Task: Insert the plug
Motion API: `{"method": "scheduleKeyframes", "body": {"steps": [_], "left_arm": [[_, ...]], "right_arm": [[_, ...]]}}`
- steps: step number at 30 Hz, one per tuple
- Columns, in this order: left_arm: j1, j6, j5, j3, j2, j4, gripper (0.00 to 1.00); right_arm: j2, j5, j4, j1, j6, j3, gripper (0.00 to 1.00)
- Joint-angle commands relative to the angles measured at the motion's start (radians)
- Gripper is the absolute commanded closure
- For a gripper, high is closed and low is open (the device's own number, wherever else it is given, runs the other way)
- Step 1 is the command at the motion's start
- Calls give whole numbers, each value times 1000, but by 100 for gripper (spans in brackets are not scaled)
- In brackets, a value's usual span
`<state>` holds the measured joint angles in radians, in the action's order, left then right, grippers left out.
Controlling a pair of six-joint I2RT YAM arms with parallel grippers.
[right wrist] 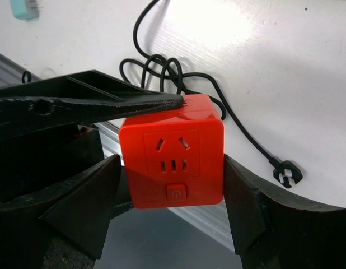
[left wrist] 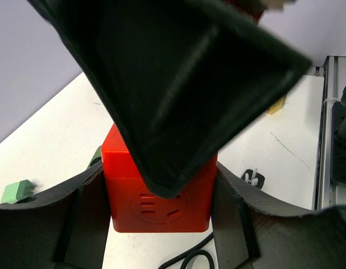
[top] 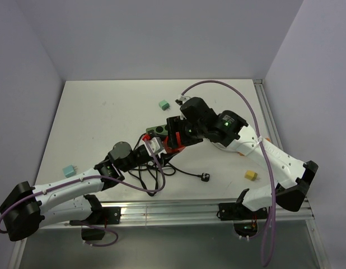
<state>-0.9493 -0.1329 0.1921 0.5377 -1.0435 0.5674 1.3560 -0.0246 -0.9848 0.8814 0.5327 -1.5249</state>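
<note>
White tabletop [top: 100, 117] lay beneath your arms, both stretched inward and meeting; left pincer [left wrist: 160, 193] and right pincer [right wrist: 172, 176] both pinched the red socket cube [right wrist: 173, 140], the plug [right wrist: 287, 174] lying apart.

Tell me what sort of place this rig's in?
Probably a robotics lab cell: bare white table boxed in by plain walls, aluminium rail along its near edge, small coloured blocks scattered about.
</note>
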Motion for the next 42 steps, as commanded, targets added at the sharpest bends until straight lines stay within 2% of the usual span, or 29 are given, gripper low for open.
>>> {"method": "scheduleKeyframes", "body": {"steps": [1, 6, 12, 14, 15, 16, 17, 18, 20, 22, 23, 24, 26, 29, 30, 31, 34, 39, 41, 42], "left_arm": [[1, 27, -28, 2, 33, 112, 100], [1, 27, -20, 4, 31, 111, 100], [1, 19, -16, -5, 40, 100, 100], [1, 21, -13, -8, 45, 104, 100], [1, 30, -14, -16, 49, 112, 100], [1, 41, -25, -22, 51, 120, 90], [1, 48, -51, -27, 62, 143, 81], [1, 68, -68, -44, 66, 152, 59], [1, 85, -129, -61, 95, 176, 53], [1, 113, -184, -77, 117, 175, 36], [1, 124, -189, -82, 143, 173, 11], [1, 178, -285, -97, 160, 170, 1], [3, 222, -377, -113, 207, 154, 1], [3, 349, -606, -105, 270, 62, 0], [3, 410, -684, -98, 286, -14, 1], [3, 426, -698, -91, 313, -49, 0], [3, 486, -691, -71, 380, -153, 0], [4, 713, -720, -81, 465, -313, 1], [4, 724, -668, -85, 474, -334, 9], [3, 731, -658, -87, 473, -339, 12]], "right_arm": [[-32, 23, 64, 24, 18, 25, 21], [8, 80, 54, 48, 33, 8, 22], [40, 106, 44, 56, 33, -6, 30], [45, 95, 44, 54, 30, -14, 61], [49, 91, 47, 56, 29, -12, 87], [52, 95, 41, 56, 30, -14, 100], [48, 113, 46, 56, 29, -8, 100], [40, 120, 57, 54, 21, 3, 100], [8, 191, 78, 54, 13, 38, 100], [-21, 236, 106, 53, -3, 72, 100], [-56, 241, 121, 51, -20, 87, 100], [-73, 253, 132, 48, -31, 98, 100], [-113, 247, 162, 18, -68, 126, 100], [-155, 200, 192, -85, -120, 170, 100], [-161, 171, 193, -119, -143, 178, 100], [-179, 137, 210, -189, -202, 205, 100], [-205, 179, 224, -277, -336, 255, 100], [-228, 262, 201, -386, -468, 259, 100], [-239, 236, 218, -476, -513, 267, 100], [-238, 239, 218, -508, -611, 282, 100]]}}
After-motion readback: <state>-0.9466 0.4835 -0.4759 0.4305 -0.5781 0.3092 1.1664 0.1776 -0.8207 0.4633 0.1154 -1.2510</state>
